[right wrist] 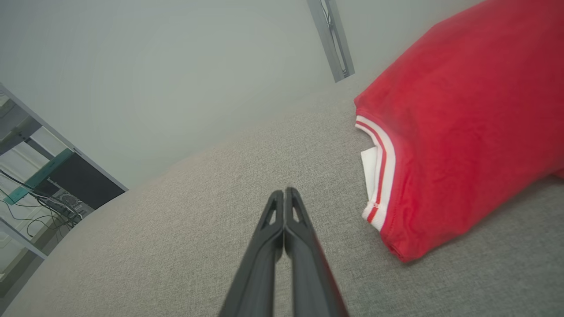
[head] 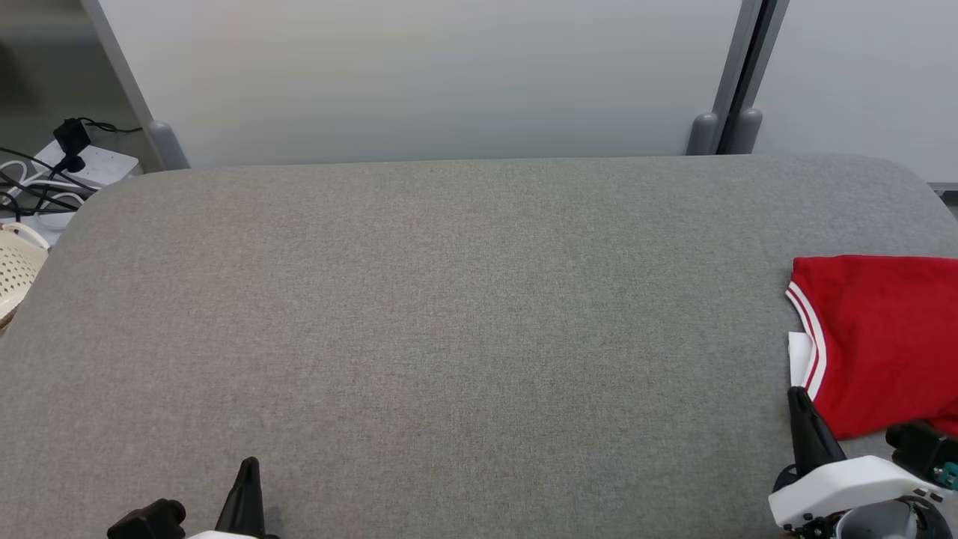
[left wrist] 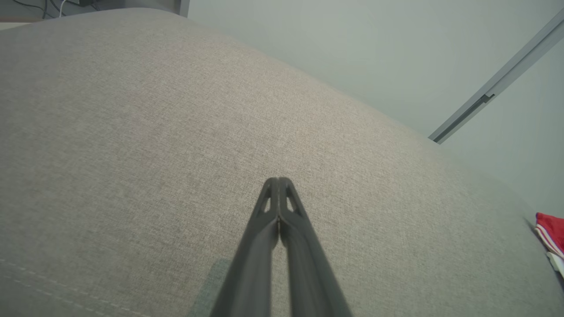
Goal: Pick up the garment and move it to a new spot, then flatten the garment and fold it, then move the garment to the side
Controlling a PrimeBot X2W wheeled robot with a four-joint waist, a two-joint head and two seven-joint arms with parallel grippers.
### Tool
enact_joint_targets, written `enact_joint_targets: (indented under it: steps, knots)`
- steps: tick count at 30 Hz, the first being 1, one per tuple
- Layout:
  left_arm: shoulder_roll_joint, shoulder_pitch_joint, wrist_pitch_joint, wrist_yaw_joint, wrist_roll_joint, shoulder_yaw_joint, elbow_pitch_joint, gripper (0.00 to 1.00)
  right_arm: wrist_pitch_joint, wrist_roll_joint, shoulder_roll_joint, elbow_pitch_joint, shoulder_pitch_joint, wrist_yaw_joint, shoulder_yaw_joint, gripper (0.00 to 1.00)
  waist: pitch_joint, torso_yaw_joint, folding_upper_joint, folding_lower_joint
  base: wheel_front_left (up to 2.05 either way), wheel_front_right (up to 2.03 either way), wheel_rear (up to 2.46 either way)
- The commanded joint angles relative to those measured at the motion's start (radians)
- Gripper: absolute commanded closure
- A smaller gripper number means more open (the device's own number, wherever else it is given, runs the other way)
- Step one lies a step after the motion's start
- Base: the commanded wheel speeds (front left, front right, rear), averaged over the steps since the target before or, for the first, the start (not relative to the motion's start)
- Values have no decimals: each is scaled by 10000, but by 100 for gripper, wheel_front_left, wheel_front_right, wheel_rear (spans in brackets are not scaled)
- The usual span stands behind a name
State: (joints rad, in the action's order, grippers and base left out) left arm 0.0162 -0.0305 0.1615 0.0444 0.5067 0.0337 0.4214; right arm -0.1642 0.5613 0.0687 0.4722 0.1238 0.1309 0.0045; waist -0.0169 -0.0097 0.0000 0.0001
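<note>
The red garment [head: 883,337] is lying folded at the right edge of the grey fabric-covered counter [head: 449,299], its white-and-red striped trim facing the middle. The right gripper [head: 798,395] is sitting low just beside that trim, its fingers pressed together and holding nothing; the tip seems to be just clear of the cloth. The left gripper [head: 250,466] is sitting well apart at the near left, fingers likewise together and empty. A cream basket [head: 15,273] and a power strip [head: 90,161] are lying beyond the counter's left edge.
</note>
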Motion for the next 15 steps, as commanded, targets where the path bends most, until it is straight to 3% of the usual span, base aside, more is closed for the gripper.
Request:
enact_joint_targets:
  steps: [1,15]
  knots:
    - [135,544,-39,104,311,144,-325,100,74,269,72,-327,264,0,-30,100,3,1,0,-1,0,0,0]
    - [167,673,-453,220,1948,244,-545,100,487,1828,33,-625,199,-1,-207,100,33,16,0,-1,0,0,0]
